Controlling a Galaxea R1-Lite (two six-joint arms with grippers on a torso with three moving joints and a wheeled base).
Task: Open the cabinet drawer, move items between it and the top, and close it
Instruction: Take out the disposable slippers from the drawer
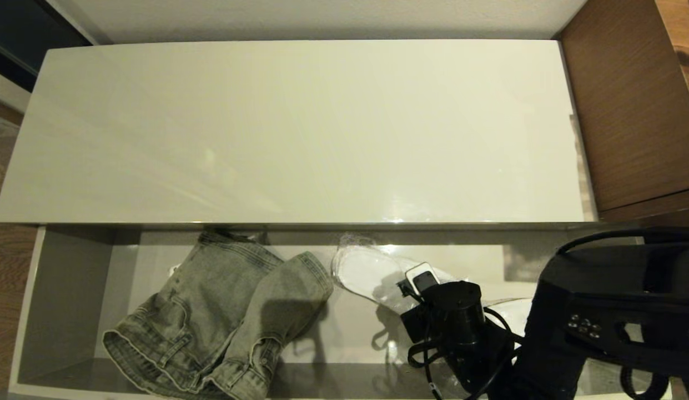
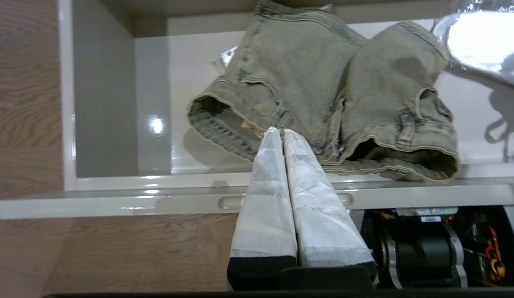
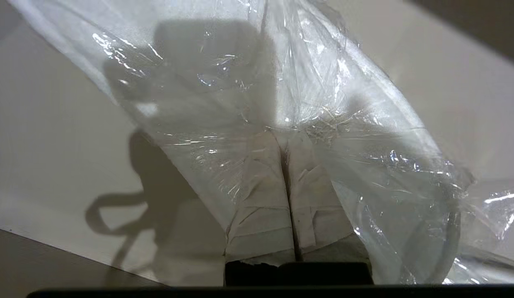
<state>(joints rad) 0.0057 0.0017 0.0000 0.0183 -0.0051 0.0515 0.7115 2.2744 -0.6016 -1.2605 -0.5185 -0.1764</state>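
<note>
The cabinet drawer [image 1: 66,289] stands pulled out below the glossy cream top [image 1: 300,133], which is bare. A folded grey-green denim garment [image 1: 222,322] lies in the drawer's left half. A white slipper in clear plastic [image 1: 366,272] lies to its right, with a second wrapped one [image 1: 513,314] partly behind my right arm. My right gripper [image 3: 283,138] is down in the drawer, shut on the slipper's plastic wrap [image 3: 281,74], which drapes over its taped fingers. My left gripper [image 2: 277,130] is parked in front of the drawer, shut and empty, pointing at the denim [image 2: 323,91].
A brown wooden desk [image 1: 627,111] stands against the cabinet's right end. Wooden floor [image 1: 5,261] shows left of the drawer. The drawer's front panel [image 2: 116,203] lies between my left gripper and the drawer's inside, and my own base [image 2: 426,248] sits below it.
</note>
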